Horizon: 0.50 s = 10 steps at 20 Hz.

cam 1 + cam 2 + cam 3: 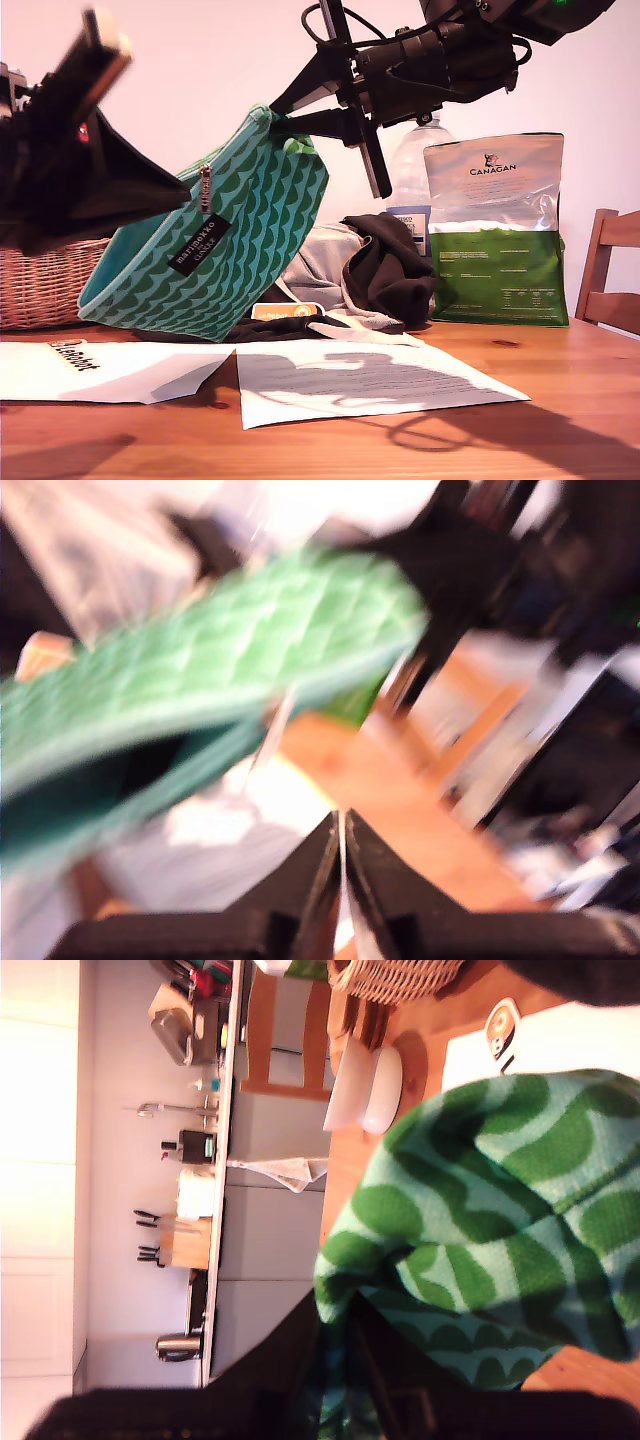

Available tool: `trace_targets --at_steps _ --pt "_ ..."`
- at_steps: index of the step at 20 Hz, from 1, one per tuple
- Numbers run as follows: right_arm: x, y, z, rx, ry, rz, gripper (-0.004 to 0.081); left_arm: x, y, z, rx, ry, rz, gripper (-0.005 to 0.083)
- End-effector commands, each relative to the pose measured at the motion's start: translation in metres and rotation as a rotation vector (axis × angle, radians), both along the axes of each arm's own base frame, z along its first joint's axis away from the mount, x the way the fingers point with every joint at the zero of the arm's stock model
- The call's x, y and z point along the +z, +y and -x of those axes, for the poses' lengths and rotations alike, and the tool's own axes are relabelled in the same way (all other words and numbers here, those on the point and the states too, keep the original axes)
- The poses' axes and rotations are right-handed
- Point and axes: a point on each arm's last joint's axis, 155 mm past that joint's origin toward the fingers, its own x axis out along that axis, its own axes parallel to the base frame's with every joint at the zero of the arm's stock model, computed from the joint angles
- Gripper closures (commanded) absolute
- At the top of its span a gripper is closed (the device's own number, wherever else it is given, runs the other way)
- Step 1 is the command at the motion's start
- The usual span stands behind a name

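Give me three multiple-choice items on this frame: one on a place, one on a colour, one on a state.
1. Where is the Canagan pouch in the exterior view?
A. Upright on the table at the exterior view's right, beside the bottle
B. Lying flat at the exterior view's left
C. Hanging in the air

2. What colours are on the bag that is lifted off the table?
A. Red and white
B. Plain black
C. Green and teal

3. How is my second pincer?
A. Open, apart from the bag
B. Shut on the green bag at its top corner
C. Shut on the bottle

Answers:
1 A, the pouch stands on the wood at that side, next to the clear bottle.
2 C, green scallops cover a teal ground.
3 B, the second wrist view shows green cloth pinched at the jaws.
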Motion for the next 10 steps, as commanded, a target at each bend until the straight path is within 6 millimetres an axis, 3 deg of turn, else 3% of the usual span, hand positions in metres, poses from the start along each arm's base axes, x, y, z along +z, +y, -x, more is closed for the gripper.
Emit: trace_targets --at_steps 1,4,10 --pt "0.009 0.009 -0.003 0.003 -0.033 -0.015 0.0783 0.010 0.000 -0.007 0.028 -0.067 -0.069 0.0617" --pt "0.008 0.012 -0.001 0.000 -0.034 -0.011 0.0783 0.017 -0.003 -0.020 0.072 -0.089 -0.141 0.0602" --pt "0.012 0.022 0.003 -0.002 -0.062 -0.018 0.0783 -0.003 -0.001 -0.036 0.119 -0.029 -0.246 0.0602"
